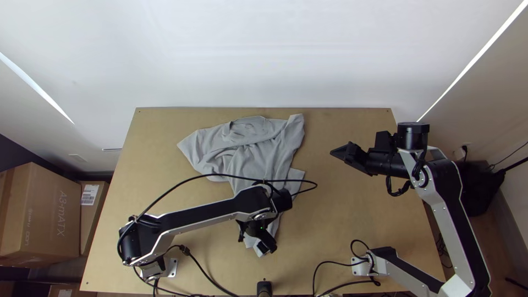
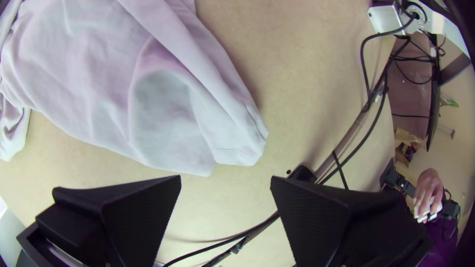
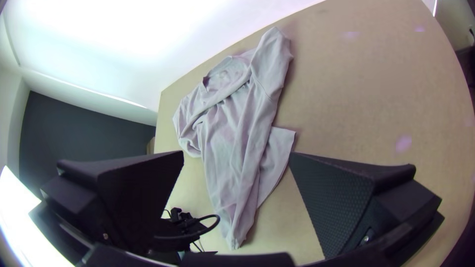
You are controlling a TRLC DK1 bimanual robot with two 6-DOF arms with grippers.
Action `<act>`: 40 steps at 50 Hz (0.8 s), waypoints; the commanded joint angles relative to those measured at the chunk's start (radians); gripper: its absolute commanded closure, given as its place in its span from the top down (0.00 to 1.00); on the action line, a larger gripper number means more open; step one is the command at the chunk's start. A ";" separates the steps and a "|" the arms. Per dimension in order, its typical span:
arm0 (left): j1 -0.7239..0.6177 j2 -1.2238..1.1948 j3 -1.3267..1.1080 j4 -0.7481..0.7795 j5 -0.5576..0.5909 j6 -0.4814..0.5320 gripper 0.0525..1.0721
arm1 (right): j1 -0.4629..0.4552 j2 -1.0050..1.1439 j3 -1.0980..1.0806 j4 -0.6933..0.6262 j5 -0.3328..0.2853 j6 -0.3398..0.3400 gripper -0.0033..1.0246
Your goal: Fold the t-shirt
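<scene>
Probably I'm at spreading: left claw (image 2: 225,177) and right claw (image 3: 236,153) gape empty; next, I should pinch and straighten the rumpled t-shirt (image 1: 247,159).

Left fingers (image 1: 268,241) and right fingers (image 1: 356,158) stand wide apart.

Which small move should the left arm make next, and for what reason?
Probably the left gripper should ease onto the T-shirt's narrow end and close there. Its jaws stand open beside that end, with no cloth between them, and the shirt lies rumpled, this end trailing toward the near edge of the table.
</scene>
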 commanded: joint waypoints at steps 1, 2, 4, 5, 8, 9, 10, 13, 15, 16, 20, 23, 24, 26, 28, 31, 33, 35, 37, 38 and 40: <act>-0.019 0.047 -0.020 -0.005 0.010 -0.060 0.86 | -0.011 -0.018 -0.025 -0.009 -0.007 0.032 0.95; -0.022 0.053 -0.018 -0.003 0.010 -0.060 0.86 | -0.012 -0.020 -0.025 -0.009 -0.007 0.032 0.95; -0.028 0.067 -0.016 0.003 0.010 -0.064 0.86 | -0.014 -0.022 -0.030 -0.009 -0.007 0.032 0.95; -0.029 0.075 -0.015 0.006 0.013 -0.066 0.86 | -0.015 -0.022 -0.031 -0.009 -0.007 0.032 0.95; -0.039 0.095 -0.006 0.023 0.024 -0.066 0.86 | -0.018 -0.025 -0.037 -0.009 -0.007 0.035 0.95; -0.042 0.101 -0.003 0.024 0.025 -0.067 0.86 | -0.020 -0.026 -0.039 -0.009 -0.008 0.035 0.95; -0.046 0.109 0.003 0.024 0.027 -0.067 0.86 | -0.018 -0.028 -0.040 -0.009 -0.007 0.037 0.95; -0.052 0.132 0.025 0.027 0.027 -0.067 0.86 | -0.020 -0.029 -0.043 -0.009 -0.007 0.037 0.95; -0.055 0.145 0.039 0.026 0.028 -0.069 0.86 | -0.020 -0.032 -0.046 -0.009 -0.008 0.037 0.95; -0.055 0.152 0.043 0.027 0.030 -0.067 0.86 | -0.020 -0.034 -0.046 -0.009 -0.008 0.037 0.95; -0.057 0.178 0.066 0.024 0.059 -0.061 0.86 | -0.022 -0.037 -0.048 -0.009 -0.007 0.037 0.95; -0.060 0.191 0.074 0.023 0.065 -0.061 0.86 | -0.023 -0.040 -0.051 -0.009 -0.008 0.037 0.95; -0.062 0.194 0.076 0.023 0.065 -0.060 0.86 | -0.025 -0.040 -0.051 -0.009 -0.007 0.037 0.95; -0.063 0.202 0.080 0.024 0.065 -0.060 0.86 | -0.025 -0.041 -0.054 -0.009 -0.008 0.037 0.95; -0.066 0.210 0.083 0.023 0.068 -0.060 0.86 | -0.028 -0.041 -0.056 -0.009 -0.007 0.037 0.95; -0.071 0.219 0.089 0.024 0.068 -0.060 0.86 | -0.032 -0.043 -0.060 -0.009 -0.007 0.035 0.95; -0.074 0.224 0.091 0.023 0.071 -0.060 0.85 | -0.034 -0.041 -0.063 -0.009 -0.007 0.034 0.95; -0.078 0.228 0.091 0.021 0.071 -0.060 0.82 | -0.038 -0.041 -0.069 -0.002 -0.007 0.032 0.95; -0.082 0.231 0.092 0.023 0.071 -0.061 0.74 | -0.048 -0.038 -0.079 0.004 -0.008 0.031 0.95; -0.082 0.233 0.092 0.023 0.071 -0.063 0.71 | -0.052 -0.037 -0.082 0.007 -0.008 0.029 0.95; -0.083 0.237 0.091 0.023 0.071 -0.061 0.69 | -0.057 -0.028 -0.091 0.016 -0.011 0.029 0.95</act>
